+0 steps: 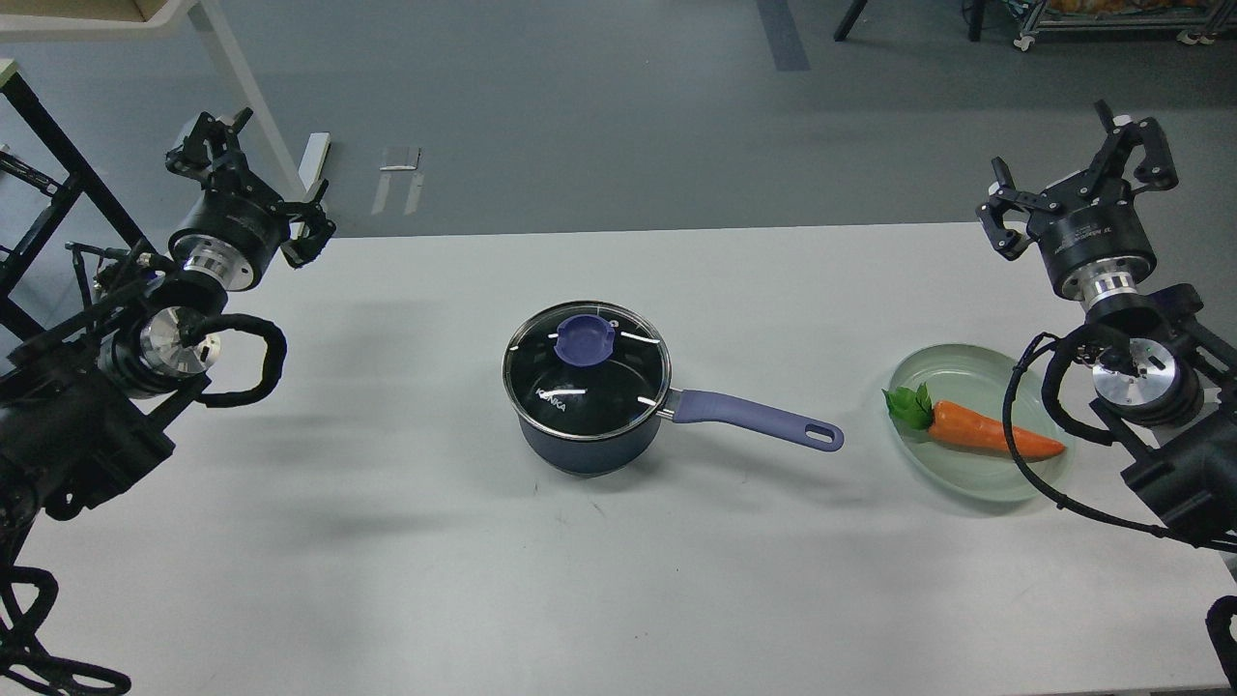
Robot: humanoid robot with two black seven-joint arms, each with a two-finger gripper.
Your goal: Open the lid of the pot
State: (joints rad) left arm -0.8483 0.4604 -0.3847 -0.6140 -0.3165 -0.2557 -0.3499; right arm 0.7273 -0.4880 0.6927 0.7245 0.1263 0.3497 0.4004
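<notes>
While both arms stand raised at the outer edges of the white surface [387, 503], the pot [580, 440] sits near its centre, well apart from either arm. The lid [587, 372] rests closed on the pot, its steel rim seated all round the pot's rim, with the blue-purple knob [585, 340] at its centre and small white lettering visible on the glass. The pot's long purple handle [759, 418] points toward the right side of the surface, its holed end stopping short of the pale green plate [952, 478]. On that plate lies an orange carrot [991, 433] with green leaves, its tip toward the right arm.

Left tool [253, 184]: held above the far left corner of the surface, fingers spread apart, nothing between them. Right tool [1078, 188]: held above the far right edge, fingers likewise spread wide, nothing gripped. Neither tool touches the pot, the lid or the plate. A black cable loops from each forearm. Grey floor lies beyond the surface.
</notes>
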